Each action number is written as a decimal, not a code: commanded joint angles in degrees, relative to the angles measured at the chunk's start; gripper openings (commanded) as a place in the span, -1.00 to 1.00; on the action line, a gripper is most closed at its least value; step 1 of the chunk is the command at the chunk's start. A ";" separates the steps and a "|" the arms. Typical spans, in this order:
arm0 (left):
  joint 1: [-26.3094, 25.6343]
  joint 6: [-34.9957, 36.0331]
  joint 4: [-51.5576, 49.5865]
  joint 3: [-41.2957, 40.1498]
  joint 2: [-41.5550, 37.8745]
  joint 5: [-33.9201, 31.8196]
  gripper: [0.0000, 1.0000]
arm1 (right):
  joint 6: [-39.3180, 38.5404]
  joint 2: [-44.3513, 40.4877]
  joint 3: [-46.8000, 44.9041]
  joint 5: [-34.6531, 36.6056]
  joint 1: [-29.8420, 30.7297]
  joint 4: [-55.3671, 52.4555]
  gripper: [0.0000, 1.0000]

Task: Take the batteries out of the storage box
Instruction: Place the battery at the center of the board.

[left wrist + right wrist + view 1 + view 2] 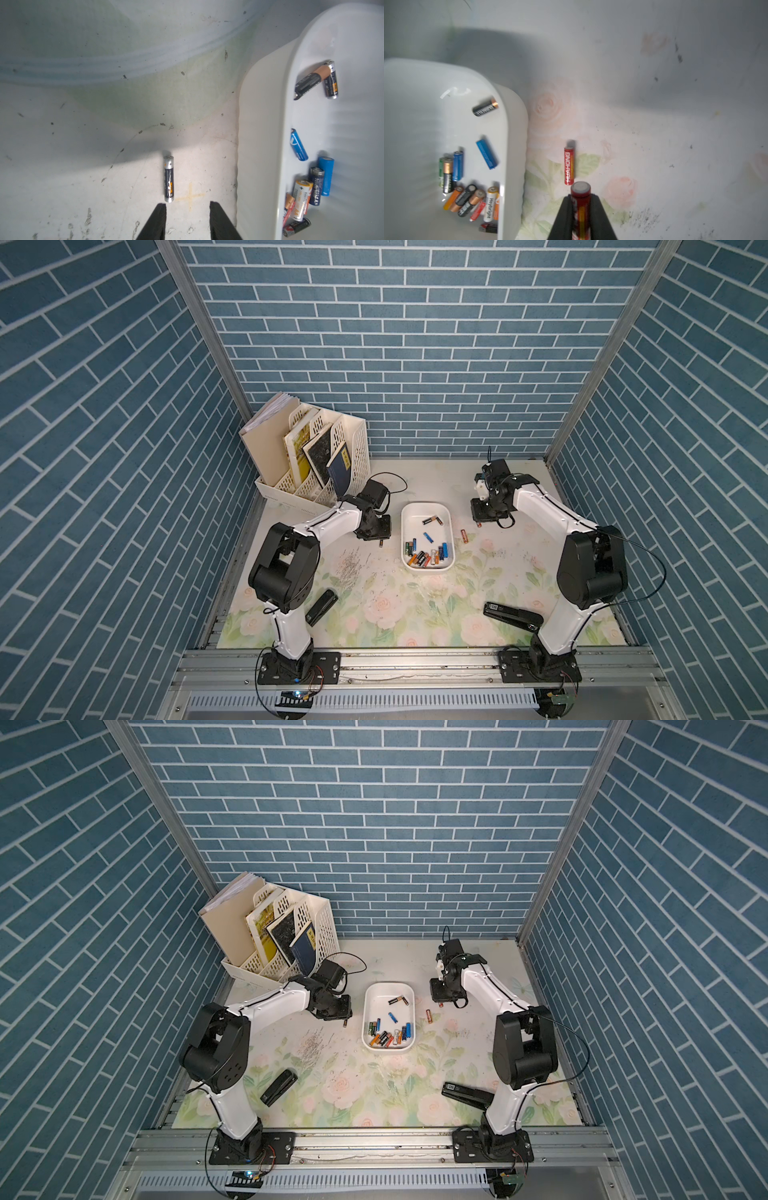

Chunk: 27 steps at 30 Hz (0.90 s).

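Right pincer (580, 197) clamps red battery (580, 211) beside storage box (510, 135).

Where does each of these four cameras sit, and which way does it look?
Both top views: high above the front, looking down at table, storage box, left arm and right arm.
Left wrist: on the left arm, facing down; open left gripper near a dark battery.
Right wrist: on the right arm, facing down; right gripper shut on a red battery.
Shared: both wrist views show the storage box's middle blue battery.
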 commanded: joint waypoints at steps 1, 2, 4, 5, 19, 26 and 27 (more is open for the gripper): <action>0.17 0.09 -0.01 0.49 -0.09 0.42 -0.20 | -1.67 0.89 -2.66 -0.49 -0.32 3.05 -0.73; 0.20 0.03 0.04 0.36 -0.21 0.42 -0.20 | -1.59 1.28 -3.27 -0.76 -0.38 3.62 -0.73; 0.16 0.09 -0.05 0.18 -0.25 0.42 -0.19 | -1.58 2.42 -4.11 -0.83 -0.50 4.57 -0.73; 0.13 0.05 -0.05 0.11 -0.19 0.41 -0.20 | -1.58 2.96 -4.31 -0.78 -0.62 4.82 -0.74; 0.15 0.04 -0.58 -0.03 -0.46 0.07 -0.19 | -1.85 7.95 -3.76 -1.05 -1.38 7.25 -0.74; 0.15 0.03 -0.49 -0.02 -0.29 0.16 -0.19 | -1.85 9.43 -3.73 -1.48 -1.33 7.92 -0.74; 0.09 0.01 -0.49 -0.02 -0.27 0.16 -0.20 | -1.85 9.69 -3.72 -1.48 -1.39 8.02 -0.73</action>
